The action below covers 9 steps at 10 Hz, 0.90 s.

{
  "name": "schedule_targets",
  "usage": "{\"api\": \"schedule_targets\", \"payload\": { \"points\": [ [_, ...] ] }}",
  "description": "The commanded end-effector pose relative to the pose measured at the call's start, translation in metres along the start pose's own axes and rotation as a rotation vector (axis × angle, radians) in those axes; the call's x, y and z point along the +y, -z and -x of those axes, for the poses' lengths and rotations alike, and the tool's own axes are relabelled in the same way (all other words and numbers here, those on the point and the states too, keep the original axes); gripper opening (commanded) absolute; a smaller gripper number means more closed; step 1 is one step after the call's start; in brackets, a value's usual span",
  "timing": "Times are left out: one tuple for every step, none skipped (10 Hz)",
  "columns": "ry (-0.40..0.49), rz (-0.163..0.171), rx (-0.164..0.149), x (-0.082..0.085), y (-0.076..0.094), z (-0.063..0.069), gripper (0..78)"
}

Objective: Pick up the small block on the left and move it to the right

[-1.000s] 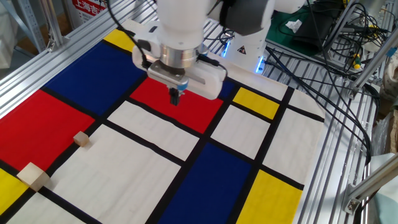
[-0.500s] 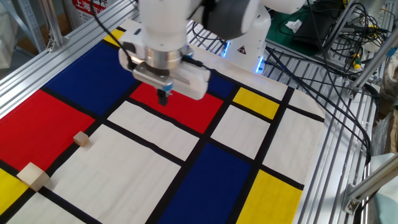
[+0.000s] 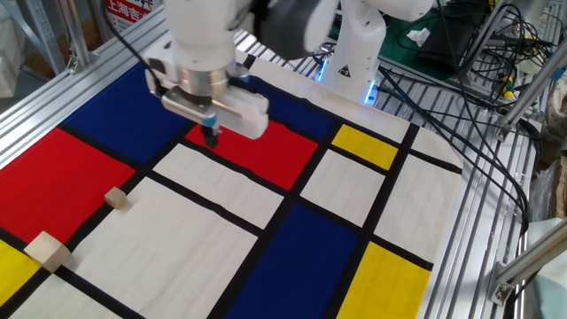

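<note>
The small block (image 3: 116,198) is a tiny light-brown wooden cube lying at the left edge of a white panel, beside a black line and the red panel. My gripper (image 3: 211,137) hangs above the red panel near the table's middle, well up and to the right of the small block. Its dark fingers point down, close together, with nothing between them. A larger, paler wooden block (image 3: 48,252) rests at the near left, by the yellow panel.
The table wears a cloth of red, blue, yellow and white panels split by black lines. Aluminium rails (image 3: 483,204) frame the table on the right and left. Cables (image 3: 496,80) and the robot base (image 3: 354,53) crowd the back right.
The arm has travelled steadily to the left across the red panel, nearer to the small block's side. Both blocks have stayed where they were.
</note>
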<state>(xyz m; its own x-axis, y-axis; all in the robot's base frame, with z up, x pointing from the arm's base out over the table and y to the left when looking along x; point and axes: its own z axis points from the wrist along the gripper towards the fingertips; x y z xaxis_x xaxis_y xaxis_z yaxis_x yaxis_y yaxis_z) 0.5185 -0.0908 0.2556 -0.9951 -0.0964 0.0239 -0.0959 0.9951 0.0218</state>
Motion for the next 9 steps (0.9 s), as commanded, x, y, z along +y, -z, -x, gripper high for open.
{"api": "schedule_targets", "payload": {
  "points": [
    [0.029,0.020,0.002,-0.004,-0.002,0.001,0.0],
    [0.034,0.019,0.002,-0.005,-0.002,0.001,0.0],
    [0.035,0.014,0.003,-0.005,-0.002,0.001,0.0],
    [0.030,0.001,0.002,-0.005,-0.003,0.001,0.0],
    [0.039,0.004,0.000,-0.005,-0.003,0.000,0.0],
    [0.031,0.002,-0.006,-0.004,-0.003,0.000,0.0],
    [0.026,0.000,-0.009,-0.003,-0.005,-0.002,0.0],
    [0.028,0.000,-0.010,-0.002,-0.007,-0.004,0.0],
    [0.027,-0.013,-0.009,0.003,-0.011,-0.009,0.0]
  ]
}}
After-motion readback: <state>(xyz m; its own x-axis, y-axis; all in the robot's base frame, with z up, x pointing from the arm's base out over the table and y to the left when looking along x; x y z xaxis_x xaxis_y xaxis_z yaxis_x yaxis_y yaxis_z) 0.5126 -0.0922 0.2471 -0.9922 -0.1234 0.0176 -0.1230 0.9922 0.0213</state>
